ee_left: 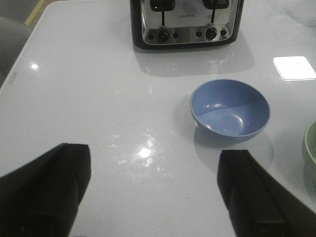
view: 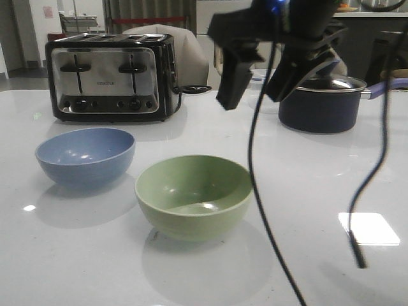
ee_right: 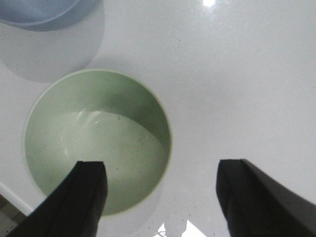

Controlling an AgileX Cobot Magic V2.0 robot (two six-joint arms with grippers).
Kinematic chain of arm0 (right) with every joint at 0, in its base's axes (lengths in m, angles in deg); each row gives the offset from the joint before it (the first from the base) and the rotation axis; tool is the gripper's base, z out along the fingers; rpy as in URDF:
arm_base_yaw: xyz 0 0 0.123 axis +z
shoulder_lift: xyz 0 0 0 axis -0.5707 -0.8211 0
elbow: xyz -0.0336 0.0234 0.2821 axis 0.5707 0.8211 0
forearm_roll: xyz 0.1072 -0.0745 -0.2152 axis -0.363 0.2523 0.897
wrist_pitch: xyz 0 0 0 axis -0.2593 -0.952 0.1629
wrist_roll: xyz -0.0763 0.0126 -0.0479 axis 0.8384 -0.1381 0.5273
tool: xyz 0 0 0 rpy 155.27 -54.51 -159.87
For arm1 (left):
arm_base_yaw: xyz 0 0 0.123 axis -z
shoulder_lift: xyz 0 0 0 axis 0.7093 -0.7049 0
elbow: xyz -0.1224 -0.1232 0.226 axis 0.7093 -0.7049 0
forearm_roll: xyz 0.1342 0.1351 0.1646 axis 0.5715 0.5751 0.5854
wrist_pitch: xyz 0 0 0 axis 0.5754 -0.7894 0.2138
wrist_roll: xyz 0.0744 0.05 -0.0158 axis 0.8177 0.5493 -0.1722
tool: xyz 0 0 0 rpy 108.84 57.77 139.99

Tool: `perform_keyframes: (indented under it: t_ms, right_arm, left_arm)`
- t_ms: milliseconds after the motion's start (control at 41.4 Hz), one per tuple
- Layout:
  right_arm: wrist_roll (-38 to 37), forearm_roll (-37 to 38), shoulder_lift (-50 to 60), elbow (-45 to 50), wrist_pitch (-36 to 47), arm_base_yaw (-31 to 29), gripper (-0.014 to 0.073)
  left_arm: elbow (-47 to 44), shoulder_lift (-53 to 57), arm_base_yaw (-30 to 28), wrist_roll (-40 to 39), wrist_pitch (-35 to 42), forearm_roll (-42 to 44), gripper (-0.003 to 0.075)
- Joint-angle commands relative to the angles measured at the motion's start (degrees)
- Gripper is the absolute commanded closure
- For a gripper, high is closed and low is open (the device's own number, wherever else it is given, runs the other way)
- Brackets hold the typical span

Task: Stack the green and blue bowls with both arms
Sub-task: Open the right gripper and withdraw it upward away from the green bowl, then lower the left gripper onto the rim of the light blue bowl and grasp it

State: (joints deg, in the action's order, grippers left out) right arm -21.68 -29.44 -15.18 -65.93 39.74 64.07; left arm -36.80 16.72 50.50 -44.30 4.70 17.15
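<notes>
Front view: white glossy table (view: 319,191). Blue bowl (view: 85,155) sits upright at left, green bowl (view: 193,196) upright just beside it and nearer the camera, the two apart, not touching. Both empty. Behind the blue bowl, a chrome and black four-slot toaster (view: 109,76). At right rear, a dark saucepan (view: 322,102) with a lid. Right gripper (view: 258,80) hangs high above the table, over the space between green bowl and saucepan, fingers spread wide, holding nothing. A black cable (view: 255,185) trails down from it in front of the green bowl's right edge; a second cable (view: 376,146) drops at far right.

Left wrist view: left gripper (ee_left: 153,197) above bare table, fingers wide apart, nothing between them. Blue bowl (ee_left: 230,109) lies ahead of the right-hand finger, clear of it. Toaster (ee_left: 186,22) beyond. A sliver of green bowl (ee_left: 311,145) at the frame edge.

Right wrist view: gripper (ee_right: 160,197) looks down at a slant; one finger (ee_right: 84,197) overlaps the green bowl (ee_right: 98,140), the other is over bare table. Rim of the blue bowl (ee_right: 44,11) in the corner.
</notes>
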Motion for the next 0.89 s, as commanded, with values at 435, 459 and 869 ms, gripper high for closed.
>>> perform_keyframes:
  t_ms: [435, 459, 869]
  right_arm:
    - [3.8, 0.2, 37.4, 27.6, 9.7, 0.1, 0.0025]
    - [3.8, 0.2, 38.6, 28.2, 9.7, 0.1, 0.0025]
    - [3.8, 0.2, 47.0, 31.7, 9.7, 0.1, 0.0025]
  left_arm:
    - [1.6, -0.8, 0.2, -0.4, 4.4, -0.2, 0.0137]
    - [1.6, -1.1, 0.2, -0.3, 4.5, -0.2, 0.0137]
    - [7.1, -20.1, 5.2, 2.5, 5.4, -1.9, 0.0137]
